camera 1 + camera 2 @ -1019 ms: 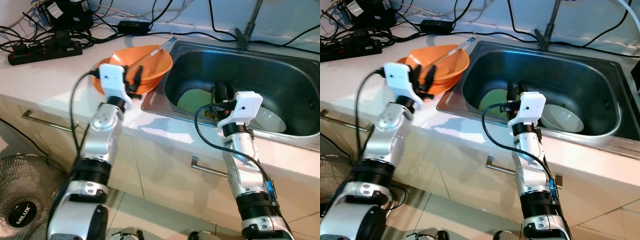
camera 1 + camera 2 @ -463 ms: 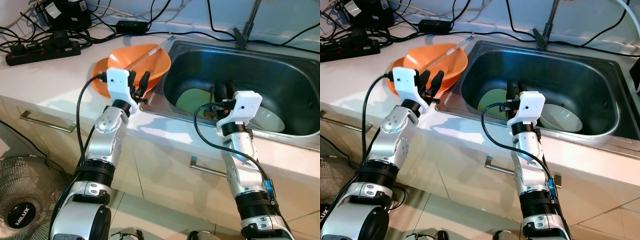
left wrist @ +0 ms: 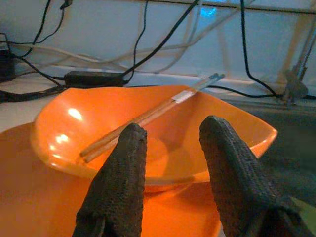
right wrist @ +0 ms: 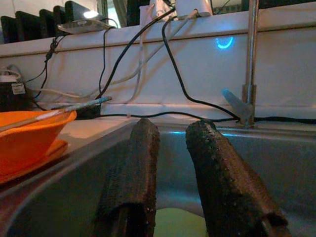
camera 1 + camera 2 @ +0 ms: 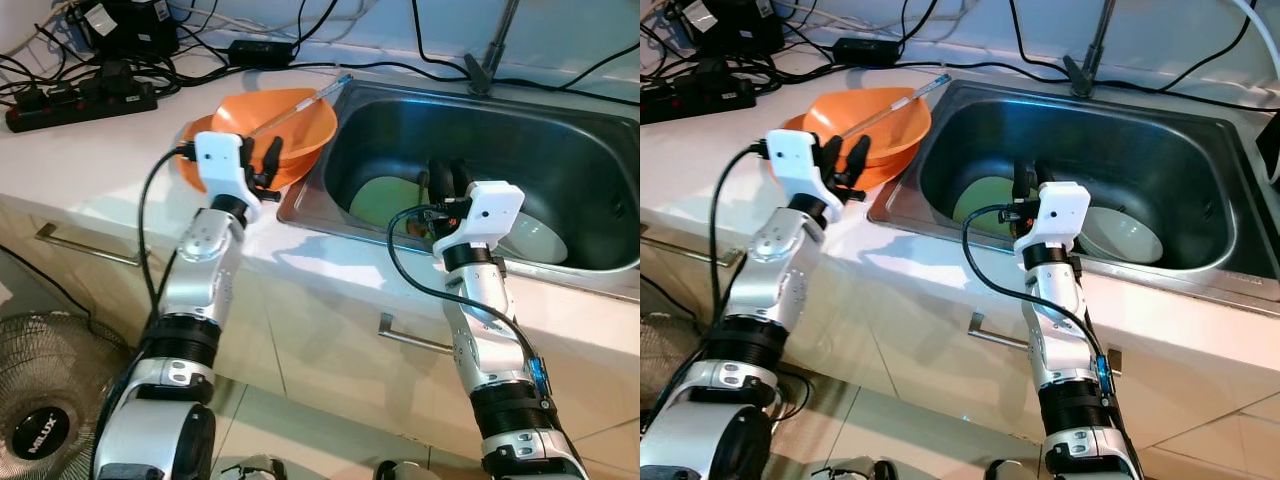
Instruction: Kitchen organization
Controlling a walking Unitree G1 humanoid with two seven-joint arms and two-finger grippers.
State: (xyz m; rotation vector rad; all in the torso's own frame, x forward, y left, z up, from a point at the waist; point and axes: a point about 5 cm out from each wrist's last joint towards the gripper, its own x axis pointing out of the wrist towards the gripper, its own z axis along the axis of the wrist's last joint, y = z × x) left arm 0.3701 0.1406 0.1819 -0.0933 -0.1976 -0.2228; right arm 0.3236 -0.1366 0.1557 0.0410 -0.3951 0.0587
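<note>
Left eye view: take the sink [image 5: 600,215] as your landmark. Left of it on the bench [image 5: 90,160], note the orange bowl [image 5: 300,125] on an orange plate [image 5: 190,165], with chopsticks [image 5: 300,103] lying across the bowl toward the sink's corner. You see the left gripper [image 3: 170,148] just before the bowl's near rim, fingers [image 3: 121,182] spread, holding nothing. Inside the sink lie a green plate [image 5: 385,198] and a white bowl [image 5: 535,235]. Your right gripper [image 4: 170,148] hovers over the sink, fingers spread, empty.
</note>
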